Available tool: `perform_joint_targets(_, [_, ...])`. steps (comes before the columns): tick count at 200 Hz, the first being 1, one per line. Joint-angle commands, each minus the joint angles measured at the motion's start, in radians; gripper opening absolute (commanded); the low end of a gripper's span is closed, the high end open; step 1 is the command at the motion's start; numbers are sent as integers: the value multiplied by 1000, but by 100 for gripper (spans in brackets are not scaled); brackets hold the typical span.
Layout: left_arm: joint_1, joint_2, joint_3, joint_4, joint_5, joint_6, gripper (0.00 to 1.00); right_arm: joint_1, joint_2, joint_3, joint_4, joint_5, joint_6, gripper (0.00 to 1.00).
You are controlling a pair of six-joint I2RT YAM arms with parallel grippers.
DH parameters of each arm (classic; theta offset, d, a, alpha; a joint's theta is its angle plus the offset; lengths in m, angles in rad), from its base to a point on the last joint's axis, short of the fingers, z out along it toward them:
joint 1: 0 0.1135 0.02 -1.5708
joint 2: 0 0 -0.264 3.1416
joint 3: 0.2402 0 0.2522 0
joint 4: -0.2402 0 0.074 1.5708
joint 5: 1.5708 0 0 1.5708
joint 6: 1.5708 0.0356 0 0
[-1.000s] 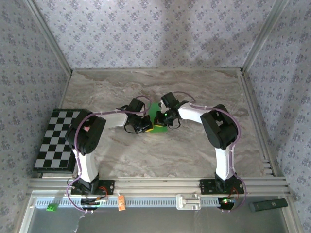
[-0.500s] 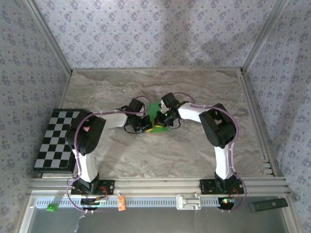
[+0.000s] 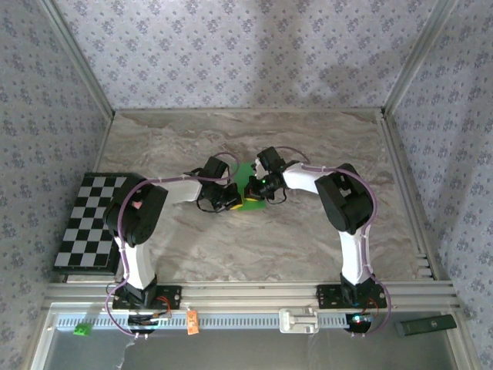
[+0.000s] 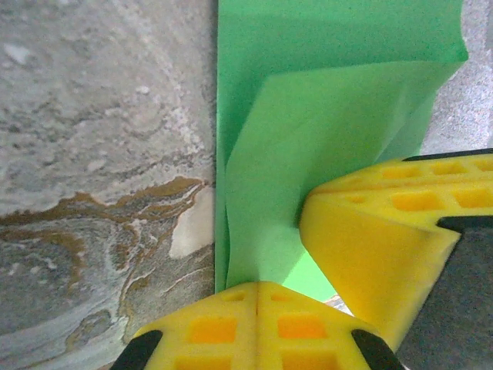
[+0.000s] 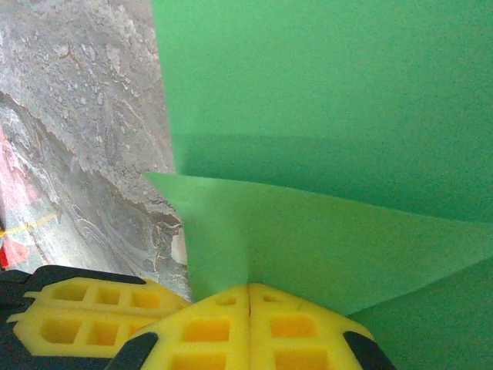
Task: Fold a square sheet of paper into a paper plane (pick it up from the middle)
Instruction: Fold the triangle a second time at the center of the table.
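At the far left of the bench (image 3: 308, 247), the black-and-white checkered board (image 3: 88, 220) is lying untouched, well apart from the work. Toward the middle, the left hand (image 4: 256, 297) is reaching in low with its yellow fingers pressed together, their tips meeting the near edge of the square sheet of paper (image 3: 245, 173). A folded flap (image 4: 323, 154) is rising off the sheet just above them. Whether paper is actually pinched in the seam cannot be told. The bright green sheet is lying flat on the marbled surface at centre, between the two hands. Just to its right, the right hand (image 5: 249, 297) is mirroring the pose, fingers together at the point of the same raised flap and almost touching its partner.

Over the last second little has been changing. Hands and sheet are keeping their places, and only the right arm's elbow is easing slightly inward. That looks like a fold being held down rather than started, with the sheet creased but not yet a dart.
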Motion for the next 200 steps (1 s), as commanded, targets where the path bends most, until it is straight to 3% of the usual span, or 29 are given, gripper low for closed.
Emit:
perform_joint_targets(1, [5, 2, -28, -63, -40, 1, 0, -8, 66, 0, -47, 61, 3, 1])
perform_joint_targets(118, [13, -4, -19, 70, -12, -32, 0, -11, 56, -4, -30, 14, 31, 0])
perform_joint_targets(200, [18, 28, -28, -129, -76, -4, 0, -48, 61, 18, -5, 44, 24, 0])
